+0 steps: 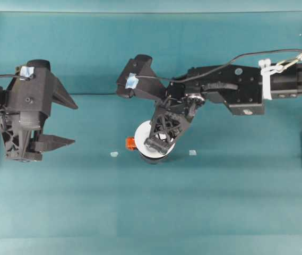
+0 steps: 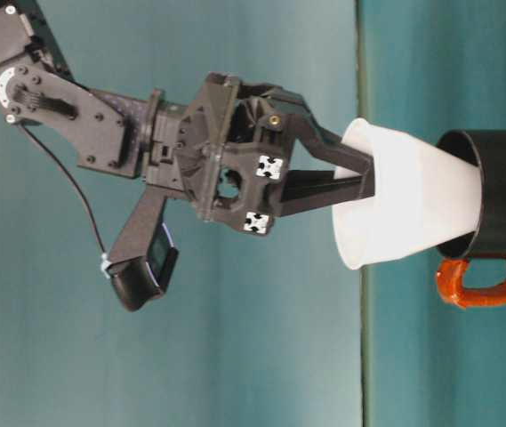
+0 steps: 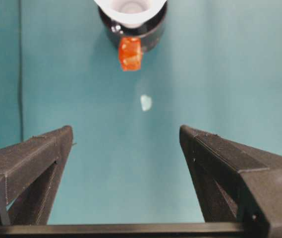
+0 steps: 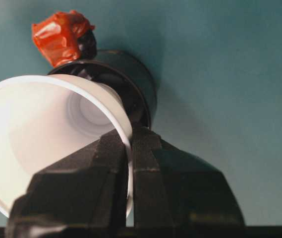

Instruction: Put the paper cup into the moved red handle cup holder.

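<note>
Over on the left of the overhead view, the left tool is parked above the teal worktop with its fingers spread wide apart and nothing between them. From its wrist camera the two black fingers frame bare worktop, and a small pale scrap can be seen lying between them and the holder further off (probably tape, hard to tell).

Moving toward the middle, the red handle cup holder is stood upright on the worktop, with its orange-red handle tab pointing toward the left arm's side. The paper cup is already started into it: in the table-level view the narrow bottom of the cup is inside the black rim while the wide rim stands up above the holder, so the cup is about upright but not seated.

The right tool is reached in from the right and is clamped on the cup's wall at the rim, one finger inside and one outside, as seen from its wrist camera. Another pale scrap lies just right of the holder.

So the insertion step looks to be in hand and near done. The next move likely calls for the cup to be lowered, then let go. A crushed rim or a nudged holder would be the risk.
</note>
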Motion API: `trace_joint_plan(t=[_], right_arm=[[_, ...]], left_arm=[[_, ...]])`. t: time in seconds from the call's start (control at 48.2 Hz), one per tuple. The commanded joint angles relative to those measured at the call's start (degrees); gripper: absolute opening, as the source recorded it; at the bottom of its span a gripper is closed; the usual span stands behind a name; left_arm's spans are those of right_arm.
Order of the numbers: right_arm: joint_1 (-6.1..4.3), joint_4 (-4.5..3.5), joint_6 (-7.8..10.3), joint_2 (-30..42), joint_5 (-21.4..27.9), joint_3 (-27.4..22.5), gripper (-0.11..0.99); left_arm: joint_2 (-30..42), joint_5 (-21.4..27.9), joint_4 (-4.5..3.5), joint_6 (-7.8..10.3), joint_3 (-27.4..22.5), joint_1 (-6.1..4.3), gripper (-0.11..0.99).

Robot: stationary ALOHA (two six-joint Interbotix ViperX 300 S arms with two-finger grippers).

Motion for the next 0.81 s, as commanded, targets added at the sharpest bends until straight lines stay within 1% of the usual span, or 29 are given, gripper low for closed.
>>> trace_joint_plan(t=[0.0, 0.021, 0.249, 0.394, 0.581, 0.643, 0.685, 0.726, 0.747, 0.788], right_arm=[[0.26, -0.09, -0.44, -0.5, -0.3, -0.3, -0.1], [0.26, -0.09, -0.35, -0.4, -0.2, -0.3, -0.1], [0.26, -0.09, -0.26, -0.3, -0.2, -0.3, -0.1], [0.0, -0.09, -0.53, -0.2, -0.5, -0.2, -0.1], [0.09, 0.0, -0.44, -0.2, -0.4, -0.2, -0.05], [0.0, 0.0, -0.44, -0.2, -0.4, -0.2, 0.0], [0.0, 0.0, -0.35, -0.2, -0.4, -0.2, 0.05], [0.0, 0.0, -0.18, -0.3, -0.4, -0.2, 0.13], [0.0, 0.0, -0.18, -0.2, -0.3, -0.1, 0.17], [0.0, 0.0, -0.09, -0.3, -0.3, -0.1, 0.27]], left_arm=[[-0.2, -0.4, 0.18, 0.0, -1.1, 0.0, 0.96], [-0.2, -0.4, 0.09, 0.0, -1.1, 0.0, 0.96], [-0.3, -0.4, 0.18, 0.0, -1.1, -0.09, 0.96], [-0.3, -0.4, 0.18, 0.0, -1.1, -0.09, 0.96], [-0.3, -0.4, 0.18, 0.0, -1.1, 0.09, 0.96], [-0.2, -0.4, 0.18, 0.0, -1.1, 0.09, 0.96], [-0.3, -0.4, 0.18, 0.0, -1.1, 0.09, 0.96], [-0.3, -0.4, 0.18, 0.09, -1.1, 0.09, 0.96], [-0.2, -0.4, 0.09, 0.09, -1.1, 0.09, 0.96], [-0.3, -0.4, 0.18, 0.09, -1.1, 0.09, 0.96]])
